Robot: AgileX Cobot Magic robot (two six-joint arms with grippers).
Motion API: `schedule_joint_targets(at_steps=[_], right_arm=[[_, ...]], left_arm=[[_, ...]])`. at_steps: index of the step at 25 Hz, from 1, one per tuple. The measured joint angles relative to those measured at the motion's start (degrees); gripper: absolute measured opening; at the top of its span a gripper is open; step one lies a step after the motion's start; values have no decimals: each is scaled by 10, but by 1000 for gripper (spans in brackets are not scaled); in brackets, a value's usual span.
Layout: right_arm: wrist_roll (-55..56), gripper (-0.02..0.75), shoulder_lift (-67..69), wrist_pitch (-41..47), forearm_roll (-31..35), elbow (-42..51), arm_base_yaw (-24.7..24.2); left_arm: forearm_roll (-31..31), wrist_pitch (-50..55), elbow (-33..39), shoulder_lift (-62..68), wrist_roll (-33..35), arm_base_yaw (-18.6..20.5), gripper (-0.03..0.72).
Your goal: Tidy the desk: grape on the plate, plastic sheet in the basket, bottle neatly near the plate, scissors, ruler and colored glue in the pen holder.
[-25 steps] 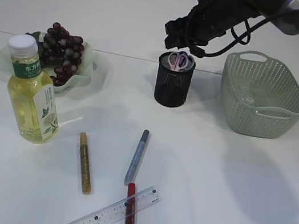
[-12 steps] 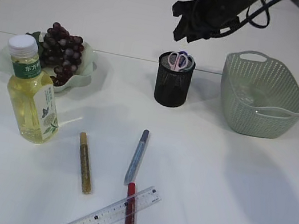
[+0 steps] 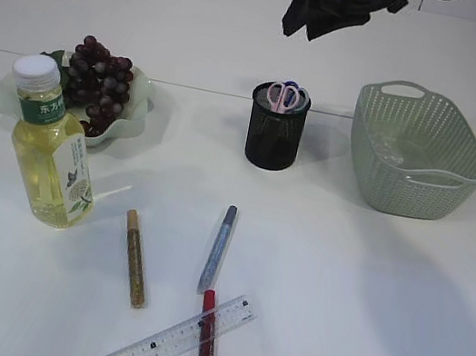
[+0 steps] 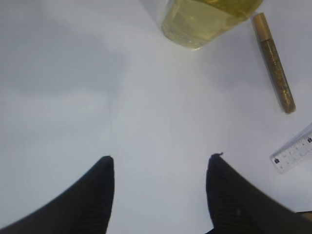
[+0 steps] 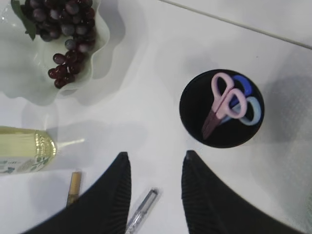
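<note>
My right pincer [image 5: 155, 158] hangs part open and empty above the pen holder [image 3: 276, 128], where the scissors [image 5: 222, 103] stand. My left pincer [image 4: 161, 163], open and empty, hovers over bare bench [image 4: 73, 73] near the bottle [image 3: 49, 149]. Ruler [image 3: 177, 338] lies near.
</note>
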Motion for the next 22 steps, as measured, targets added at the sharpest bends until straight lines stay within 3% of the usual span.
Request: schedule_joint_targets(at_steps=[14, 22], right_arm=[[7, 292, -160, 1, -96, 260, 144], [-10, 293, -183, 0, -89, 380, 183]], left_arm=[[-1, 2, 0, 0, 0, 0, 435], [-1, 2, 0, 0, 0, 0, 435]])
